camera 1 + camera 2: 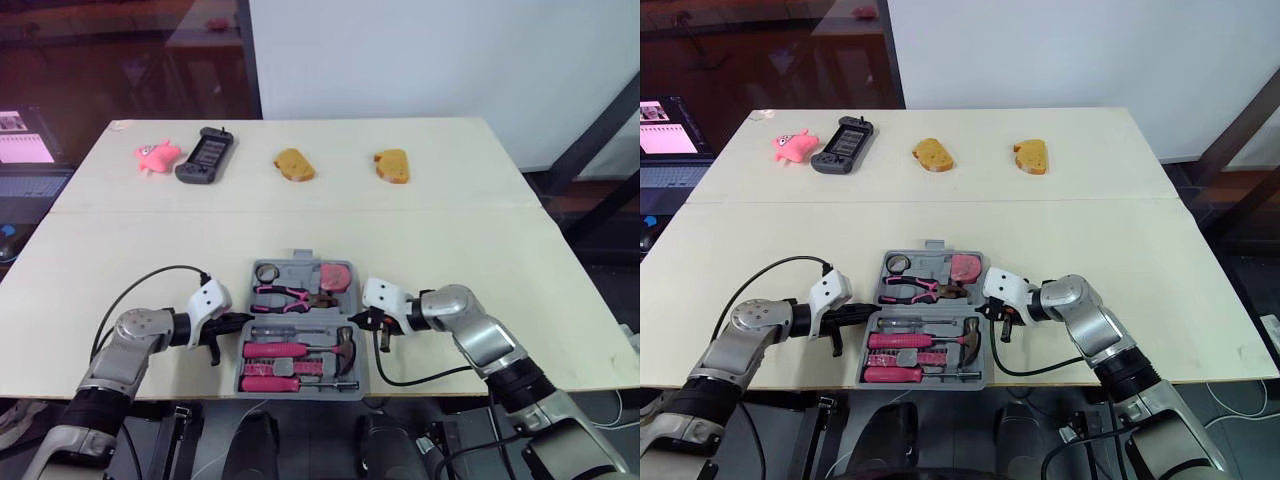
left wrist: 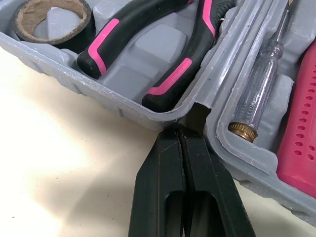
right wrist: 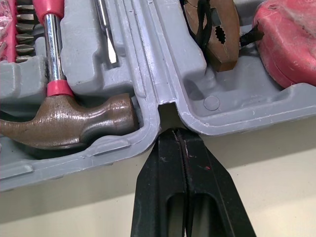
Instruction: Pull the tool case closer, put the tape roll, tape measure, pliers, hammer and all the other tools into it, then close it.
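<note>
The grey tool case lies open near the table's front edge. Its far half holds the black tape roll, pink-handled pliers and red tape measure. The near half holds the hammer, a pink-handled and a clear-handled screwdriver, and bits. My left gripper is shut, its tips at the hinge notch on the case's left side. At the right-side hinge notch my right gripper is shut too, beside the hammer head. Neither holds anything.
Along the table's far side lie a pink toy, a black handheld device and two bread slices. A laptop sits off the table's left. The case sits close to the front edge.
</note>
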